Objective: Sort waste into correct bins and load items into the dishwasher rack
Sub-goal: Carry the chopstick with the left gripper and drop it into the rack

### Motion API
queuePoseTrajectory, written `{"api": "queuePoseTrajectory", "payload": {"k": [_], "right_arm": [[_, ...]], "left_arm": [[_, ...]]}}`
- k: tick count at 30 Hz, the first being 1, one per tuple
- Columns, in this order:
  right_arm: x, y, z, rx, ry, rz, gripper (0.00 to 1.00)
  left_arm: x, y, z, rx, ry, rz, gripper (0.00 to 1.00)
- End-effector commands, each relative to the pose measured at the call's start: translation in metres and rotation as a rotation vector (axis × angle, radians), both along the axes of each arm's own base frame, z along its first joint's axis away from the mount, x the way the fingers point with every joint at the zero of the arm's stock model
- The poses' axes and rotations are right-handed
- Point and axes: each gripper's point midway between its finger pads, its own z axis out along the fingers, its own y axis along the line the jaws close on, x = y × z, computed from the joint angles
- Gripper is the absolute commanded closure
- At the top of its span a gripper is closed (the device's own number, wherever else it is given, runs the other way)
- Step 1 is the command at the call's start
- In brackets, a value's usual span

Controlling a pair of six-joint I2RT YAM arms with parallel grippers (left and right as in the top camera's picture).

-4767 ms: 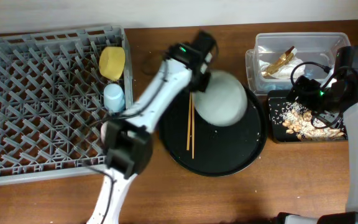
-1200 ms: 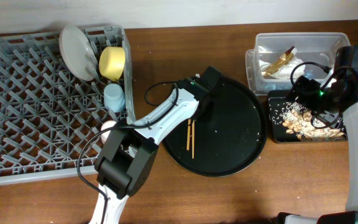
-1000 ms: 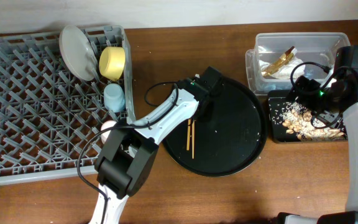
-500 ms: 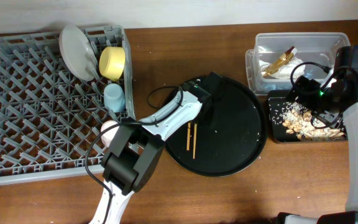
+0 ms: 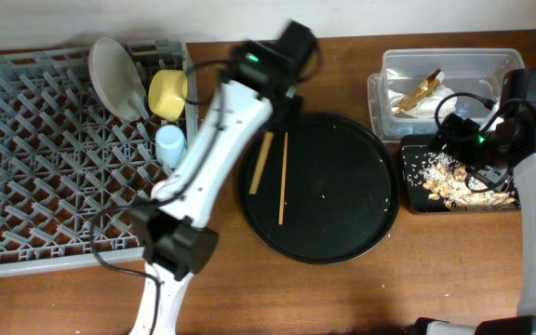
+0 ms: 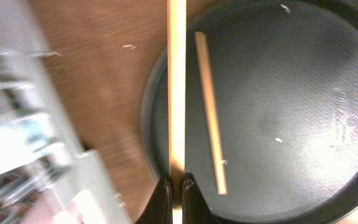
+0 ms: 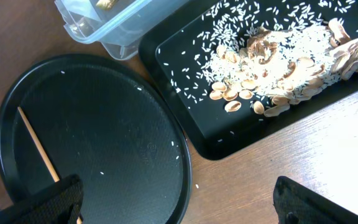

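My left gripper (image 5: 274,123) is shut on one wooden chopstick (image 5: 261,164), held above the left rim of the large round black tray (image 5: 361,233); in the left wrist view the stick (image 6: 177,93) runs straight up from the closed fingertips. The second chopstick (image 5: 282,179) lies on that tray (image 6: 210,112). The grey rack (image 5: 54,177) holds the grey-green plate (image 5: 117,79), yellow bowl (image 5: 168,93) and blue cup (image 5: 170,144). My right gripper (image 7: 179,211) is open and empty above the shallow black tray (image 7: 185,118). The pink cup is hidden.
The clear tub (image 5: 501,65) at the back right holds the gold wrapper (image 5: 420,90) and white napkin (image 5: 419,107). The black tray (image 5: 412,200) in front of it holds food scraps and rice (image 5: 459,186). A few rice grains lie on the round tray.
My left gripper has closed on one chopstick and lifted it up and left off the round tray. The other chopstick stays on the tray. The plate went into the rack earlier. The right arm is still.
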Motion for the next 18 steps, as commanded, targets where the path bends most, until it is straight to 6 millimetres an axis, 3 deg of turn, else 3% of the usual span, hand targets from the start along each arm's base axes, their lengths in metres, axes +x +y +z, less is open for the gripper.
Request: {"api": "queuePoseTrajectory", "payload": {"k": [1, 4, 8, 10, 13, 18], "right_arm": [[-0.001, -0.004, -0.002, -0.009, 0.006, -0.012, 0.02], [-0.001, -0.004, -0.002, -0.009, 0.006, -0.012, 0.01], [-0.001, -0.004, -0.002, -0.009, 0.006, -0.012, 0.02], [-0.001, -0.004, -0.002, -0.009, 0.006, -0.012, 0.02], [-0.001, -0.004, -0.002, -0.009, 0.006, -0.012, 0.01], [-0.001, -0.004, -0.002, -0.009, 0.006, -0.012, 0.02]], "left_arm": [[0.015, 0.05, 0.034, -0.02, -0.06, 0.042, 1.0], [0.014, 0.105, 0.062, -0.031, -0.104, 0.156, 1.0], [-0.026, 0.221, 0.05, 0.175, -0.021, 0.39, 1.0], [-0.028, 0.274, 0.033, 0.203, 0.006, 0.492, 1.0], [-0.017, 0.303, 0.0, 0.217, 0.019, 0.508, 1.0], [-0.005, 0.305, -0.059, 0.235, 0.031, 0.445, 1.0]]}}
